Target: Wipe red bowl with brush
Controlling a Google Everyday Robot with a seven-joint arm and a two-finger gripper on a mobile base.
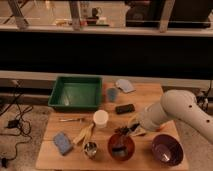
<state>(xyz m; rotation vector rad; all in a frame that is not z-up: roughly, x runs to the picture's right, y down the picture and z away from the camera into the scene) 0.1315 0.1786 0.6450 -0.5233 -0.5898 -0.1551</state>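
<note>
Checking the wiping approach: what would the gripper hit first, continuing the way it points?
The gripper, just above-right of the round orange-red plastic bowl, would probably meet that bowl's inside first; depth is unclear.

Smooth white rounded arm (176,112) with dark claw (125,135) at its lower-left tip

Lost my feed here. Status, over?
Gripper at red bowl's back rim. Brush inside bowl. Purple bowl, metal cup beside it, nothing blocking.
</note>
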